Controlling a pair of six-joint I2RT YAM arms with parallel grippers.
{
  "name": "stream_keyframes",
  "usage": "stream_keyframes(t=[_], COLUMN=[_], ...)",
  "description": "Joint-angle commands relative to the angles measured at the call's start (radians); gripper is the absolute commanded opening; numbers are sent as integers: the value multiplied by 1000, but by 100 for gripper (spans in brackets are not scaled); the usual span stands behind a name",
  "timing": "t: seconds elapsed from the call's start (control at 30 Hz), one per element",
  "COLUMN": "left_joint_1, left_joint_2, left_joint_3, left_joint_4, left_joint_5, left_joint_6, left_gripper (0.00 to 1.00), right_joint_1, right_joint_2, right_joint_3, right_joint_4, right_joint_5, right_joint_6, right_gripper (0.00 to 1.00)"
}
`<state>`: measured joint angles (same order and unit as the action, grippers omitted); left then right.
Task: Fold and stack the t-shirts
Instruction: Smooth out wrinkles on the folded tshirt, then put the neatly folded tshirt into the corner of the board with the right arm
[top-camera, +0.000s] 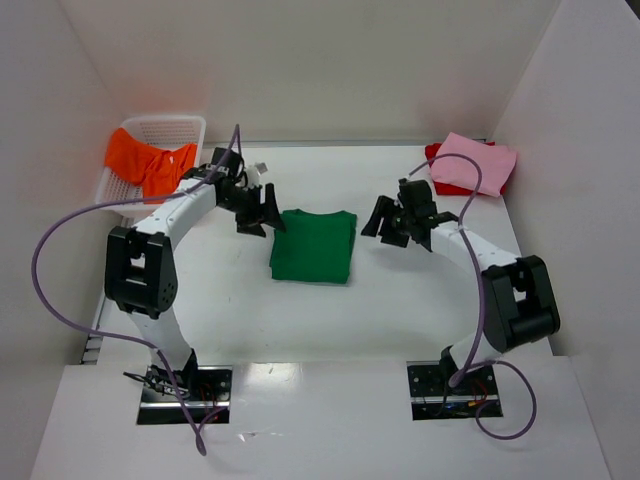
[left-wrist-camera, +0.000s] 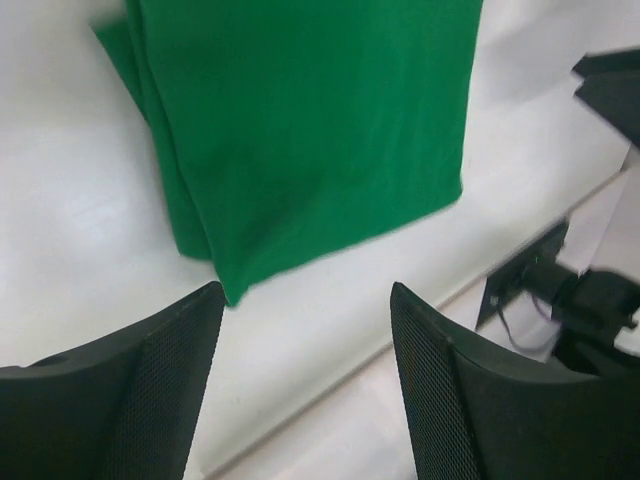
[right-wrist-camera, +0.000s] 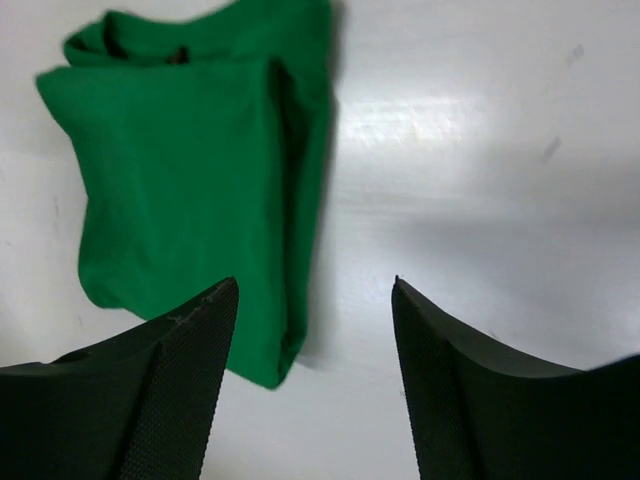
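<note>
A folded green t-shirt (top-camera: 314, 246) lies flat in the middle of the table, also filling the top of the left wrist view (left-wrist-camera: 310, 130) and the upper left of the right wrist view (right-wrist-camera: 190, 170). My left gripper (top-camera: 262, 212) hangs open just off its left edge, nothing between the fingers (left-wrist-camera: 150, 390). On the shirt's right side my right gripper (top-camera: 392, 224) is open and empty too, apart from the cloth. An orange t-shirt (top-camera: 148, 163) drapes over the basket. A folded pink t-shirt (top-camera: 474, 163) lies on a red one (top-camera: 440, 182) at the back right.
The white mesh basket (top-camera: 170, 128) stands at the back left corner against the wall. White walls close in the table on three sides. The arm bases (top-camera: 185, 385) sit at the near edge, with purple cables looping beside them.
</note>
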<state>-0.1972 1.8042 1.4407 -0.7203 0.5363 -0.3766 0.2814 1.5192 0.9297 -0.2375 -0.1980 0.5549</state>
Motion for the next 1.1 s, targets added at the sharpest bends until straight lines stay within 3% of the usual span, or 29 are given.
stream_keyframes(t=[0.0,0.27,0.47,0.93,1.07], left_joint_1=[27,27,27,27,27], left_joint_2=[34,134,144,145,123], left_joint_3=[44,93,129,106,71], left_joint_4=[116,216,206,236,236], left_joint_5=[-36,-76,-76,-95,-104], left_joint_6=[-49,-70,-36,-5,4], left_gripper=[75,77,77,78,78], right_joint_1=[1,1,1,125,136], right_joint_2=[93,245,236,397,397], right_joint_3=[68,79,11,75,75], right_joint_4=[91,123,229,190,190], right_joint_5=[-41,-142,-167,-146,-92], right_joint_6=[-27,-39,-10,51,72], right_gripper=[70,98,98,98,91])
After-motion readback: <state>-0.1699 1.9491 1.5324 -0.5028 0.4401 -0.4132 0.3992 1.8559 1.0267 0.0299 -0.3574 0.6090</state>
